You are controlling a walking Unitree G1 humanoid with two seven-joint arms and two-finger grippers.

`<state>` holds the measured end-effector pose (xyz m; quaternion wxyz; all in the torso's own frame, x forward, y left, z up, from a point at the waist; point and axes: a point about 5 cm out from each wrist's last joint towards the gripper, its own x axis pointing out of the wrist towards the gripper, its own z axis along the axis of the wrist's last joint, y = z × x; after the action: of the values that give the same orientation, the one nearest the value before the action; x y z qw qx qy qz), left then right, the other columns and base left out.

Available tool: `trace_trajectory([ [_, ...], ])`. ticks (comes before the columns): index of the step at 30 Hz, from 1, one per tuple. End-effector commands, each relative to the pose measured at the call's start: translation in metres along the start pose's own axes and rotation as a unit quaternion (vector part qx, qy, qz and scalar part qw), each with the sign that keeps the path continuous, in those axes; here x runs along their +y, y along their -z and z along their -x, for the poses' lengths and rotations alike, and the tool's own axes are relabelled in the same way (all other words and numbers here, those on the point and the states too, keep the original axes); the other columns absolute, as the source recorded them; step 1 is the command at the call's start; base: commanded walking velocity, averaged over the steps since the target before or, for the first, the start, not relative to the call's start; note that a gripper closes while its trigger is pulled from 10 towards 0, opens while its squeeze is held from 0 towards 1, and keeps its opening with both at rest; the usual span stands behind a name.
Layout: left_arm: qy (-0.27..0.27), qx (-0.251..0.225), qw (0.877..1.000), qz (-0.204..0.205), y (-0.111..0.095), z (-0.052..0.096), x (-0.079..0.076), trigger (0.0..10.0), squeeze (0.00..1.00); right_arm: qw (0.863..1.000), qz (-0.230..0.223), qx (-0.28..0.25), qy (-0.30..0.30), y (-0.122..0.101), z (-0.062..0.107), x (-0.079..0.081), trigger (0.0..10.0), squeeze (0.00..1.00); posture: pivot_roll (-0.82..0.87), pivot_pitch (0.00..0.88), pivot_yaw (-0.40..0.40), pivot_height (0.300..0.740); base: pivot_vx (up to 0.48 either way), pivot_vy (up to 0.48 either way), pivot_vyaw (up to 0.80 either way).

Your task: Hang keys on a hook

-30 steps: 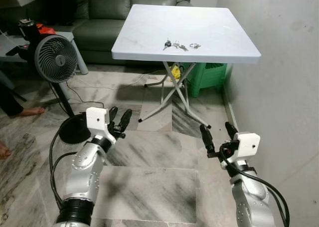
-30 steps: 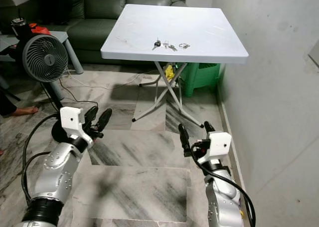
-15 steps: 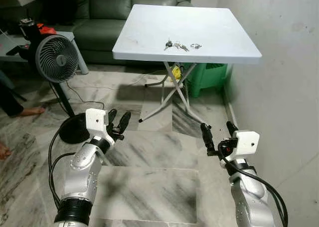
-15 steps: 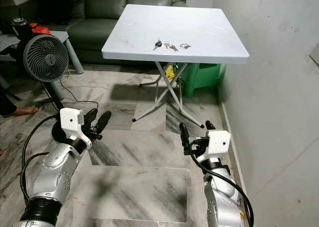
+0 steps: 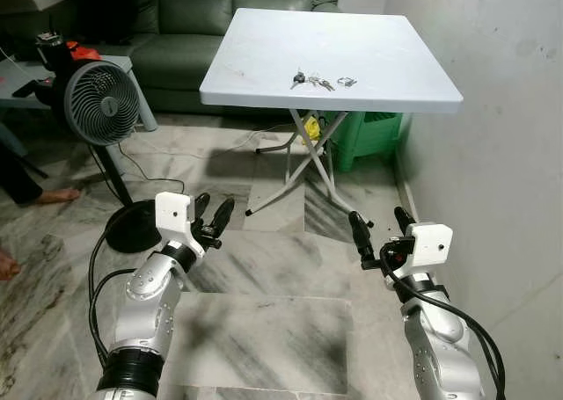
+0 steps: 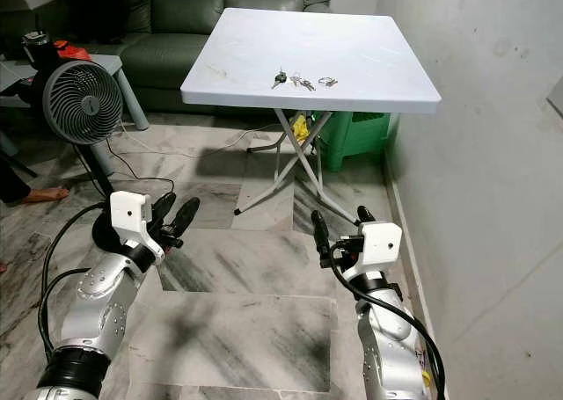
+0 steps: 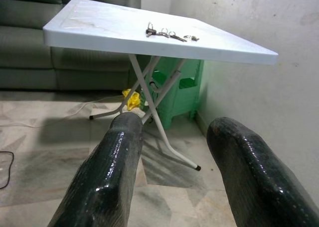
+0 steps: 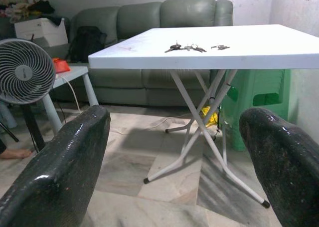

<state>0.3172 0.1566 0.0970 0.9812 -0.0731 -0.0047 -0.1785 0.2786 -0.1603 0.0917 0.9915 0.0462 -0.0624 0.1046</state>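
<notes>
Near the white table's (image 5: 369, 75) front edge the keys (image 5: 312, 81) are lying; both grippers, left (image 5: 209, 217) and right (image 5: 378, 236), are hovering wide and empty, so walking closer squarely seems wise.

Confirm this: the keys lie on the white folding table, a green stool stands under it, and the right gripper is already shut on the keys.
Not quite. The right gripper is open and holds nothing, a little above table-top height, short of the table, as the left eye view shows. The keys do lie on the white folding table, with the green stool under it.
</notes>
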Motion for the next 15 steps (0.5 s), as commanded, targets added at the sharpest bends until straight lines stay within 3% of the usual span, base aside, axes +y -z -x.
trace_trajectory([
  [1,0.009,-0.004,1.0,-0.004,-0.0024,-0.0027,-0.0006,10.0,0.0,1.0,0.004,0.002,-0.002,-0.0005,-0.0025,0.0001,10.0,0.0,-0.17,0.0,0.009,0.724,0.0,0.0,0.0],
  [8,0.01,-0.005,1.0,-0.005,-0.0035,-0.0041,0.0004,10.0,0.0,1.0,0.005,0.005,-0.005,0.0011,-0.0016,-0.0002,10.0,0.0,-0.17,0.0,0.017,0.724,0.216,0.0,0.0],
  [15,0.014,-0.006,1.0,-0.007,-0.0048,-0.0064,0.0014,10.0,0.0,1.0,0.004,0.006,-0.003,0.0024,-0.0001,-0.0012,10.0,0.0,-0.18,0.0,0.023,0.724,0.342,0.0,0.0],
])
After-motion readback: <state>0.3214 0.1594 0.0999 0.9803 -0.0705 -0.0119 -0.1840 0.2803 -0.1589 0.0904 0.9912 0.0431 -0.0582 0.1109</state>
